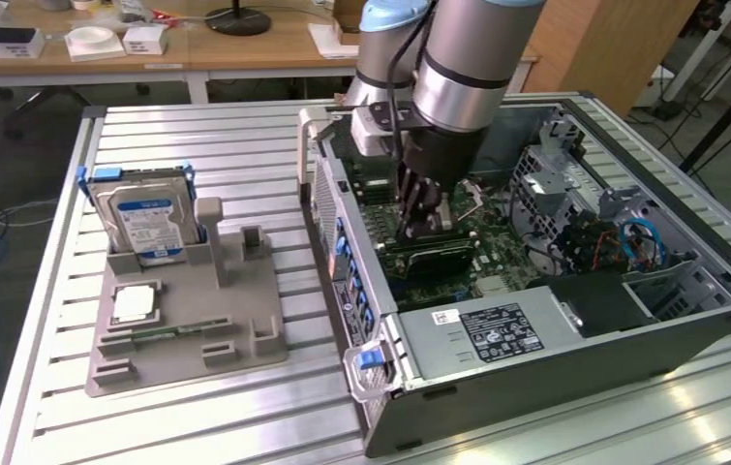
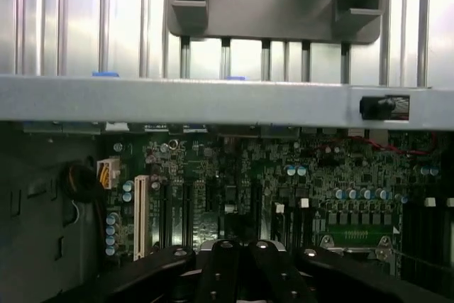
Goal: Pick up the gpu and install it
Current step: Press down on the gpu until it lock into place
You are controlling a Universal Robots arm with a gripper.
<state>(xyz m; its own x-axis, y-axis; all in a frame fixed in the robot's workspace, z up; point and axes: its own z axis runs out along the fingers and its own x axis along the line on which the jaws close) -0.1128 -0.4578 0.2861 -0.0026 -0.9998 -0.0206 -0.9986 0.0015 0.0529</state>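
Tool [image 1: 423, 218] is reaching down inside the open PC case [image 1: 559, 387], hovering over the motherboard [image 2: 234, 175] slots; can't tell its opening or whether it's carrying the gpu.

The arm [image 1: 462, 68] reaches down into the open case [image 1: 675, 329], the gripper [image 1: 423, 218] low over the motherboard [image 2: 234, 175] among upright slots [image 2: 140, 214]. The case wall [image 1: 339, 242] closes the exterior view's left side; the power supply [image 1: 488, 334] blocks the near end, the drive cage [image 1: 559, 155] and cables [image 1: 630, 242] the right. Outside, the table [image 1: 145, 136] lies open around the gray holder [image 1: 191, 339].
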